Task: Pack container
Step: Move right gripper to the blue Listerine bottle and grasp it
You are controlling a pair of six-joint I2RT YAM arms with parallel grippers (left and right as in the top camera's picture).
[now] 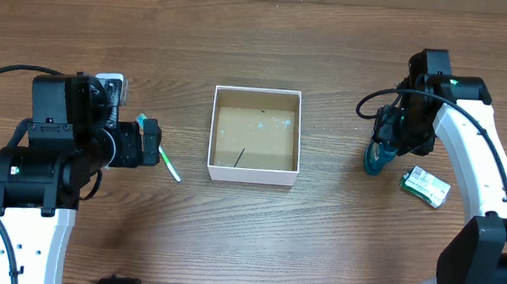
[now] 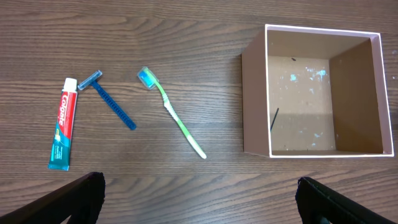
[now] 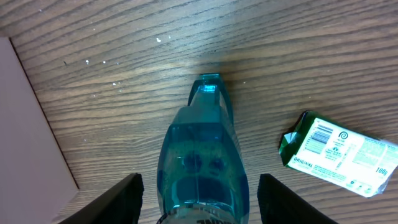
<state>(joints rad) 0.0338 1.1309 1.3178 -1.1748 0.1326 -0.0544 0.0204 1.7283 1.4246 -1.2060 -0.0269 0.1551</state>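
The container (image 1: 253,172) is a square shallow box with white outer walls and a brown inside, at the table's middle; nothing lies in it. It also shows in the left wrist view (image 2: 255,99). My left gripper (image 1: 150,143) is open and empty (image 2: 199,199), left of the box, above a green toothbrush (image 1: 171,165) (image 2: 177,118). A toothpaste tube (image 2: 62,123) and a blue razor (image 2: 109,102) lie further left. My right gripper (image 1: 388,139) is open (image 3: 199,199), its fingers on either side of a clear blue bottle (image 3: 202,149) (image 1: 377,161) without touching it.
A green and white soap packet (image 1: 425,186) lies on the table right of the bottle (image 3: 339,155). The container's right wall (image 3: 25,124) is at the left edge of the right wrist view. Toothpaste and razor are hidden under the left arm in the overhead view.
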